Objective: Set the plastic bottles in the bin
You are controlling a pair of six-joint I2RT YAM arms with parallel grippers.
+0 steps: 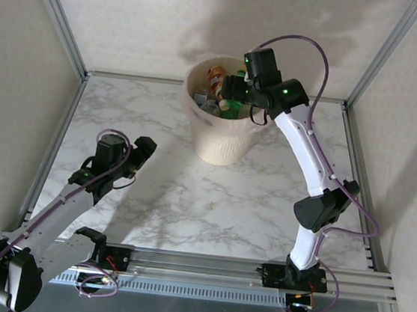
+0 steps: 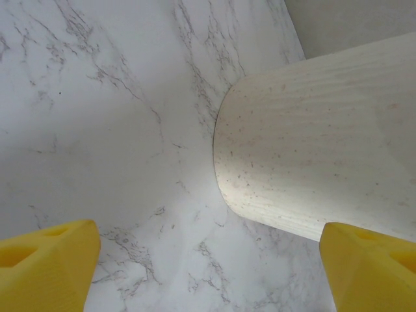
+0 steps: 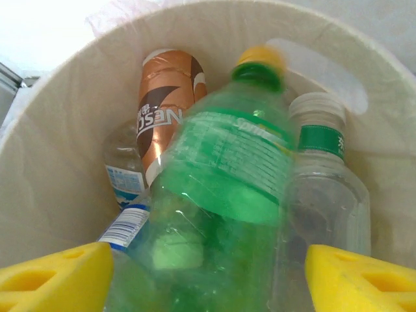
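Several plastic bottles (image 3: 214,195) lay piled inside the bin (image 3: 58,143), a cream bucket standing at the far middle of the marble table (image 1: 188,206). Uppermost was a green bottle (image 3: 227,169) with a yellow cap, its cap end blurred, lying between the right gripper (image 3: 208,279) fingers but touching neither. Those yellow fingers (image 3: 58,276) stood wide apart, directly above the bin's mouth. The step appeared to be the release of this green bottle. To do it well, the fingers should stay wide and over the middle of the bin, then rise straight up, so that nothing catches the rim or drags a bottle back out.

A brown and orange label (image 3: 166,97) showed the letters "NESC", slightly tilted. The green bottle's label carried small white print, too blurred to read. A clear bottle (image 3: 325,188) had a green band with white characters, unreadable. Another bore a blue and white label (image 3: 123,175).

The left gripper (image 2: 208,266) hung over the table just beside the bin wall, fingers wide, holding nothing
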